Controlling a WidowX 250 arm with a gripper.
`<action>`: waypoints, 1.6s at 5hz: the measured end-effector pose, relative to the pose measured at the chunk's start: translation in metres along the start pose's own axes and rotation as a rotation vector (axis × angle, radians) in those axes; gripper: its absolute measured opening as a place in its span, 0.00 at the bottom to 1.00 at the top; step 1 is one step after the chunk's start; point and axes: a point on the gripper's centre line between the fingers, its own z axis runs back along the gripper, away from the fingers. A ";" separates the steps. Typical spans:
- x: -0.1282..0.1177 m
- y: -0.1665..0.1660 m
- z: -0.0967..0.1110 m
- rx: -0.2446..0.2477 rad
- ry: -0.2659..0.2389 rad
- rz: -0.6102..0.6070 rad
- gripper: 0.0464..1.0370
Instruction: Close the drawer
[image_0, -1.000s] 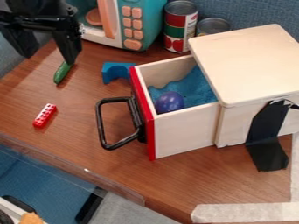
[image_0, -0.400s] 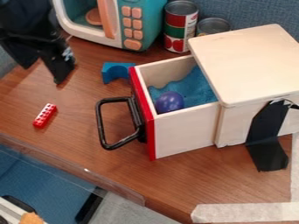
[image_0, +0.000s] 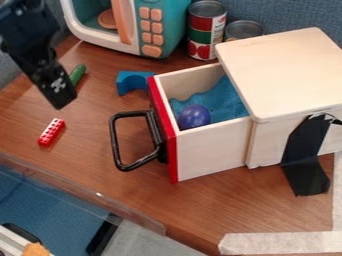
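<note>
Brown tabletop (image_0: 87, 170) bears one open drawer (image_0: 212, 154), two cans (image_0: 206, 31); one tool's (image_0: 56, 90) state I cannot tell.

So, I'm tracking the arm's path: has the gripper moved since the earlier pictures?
Yes, the gripper has moved down the view, closer to the red toy brick, which stayed put.
</note>
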 end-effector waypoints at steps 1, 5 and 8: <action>-0.006 0.002 -0.012 -0.008 0.042 -0.127 0.96; -0.018 -0.026 -0.065 -0.032 0.210 -0.541 0.96; -0.020 -0.022 -0.091 -0.036 0.248 -0.517 0.96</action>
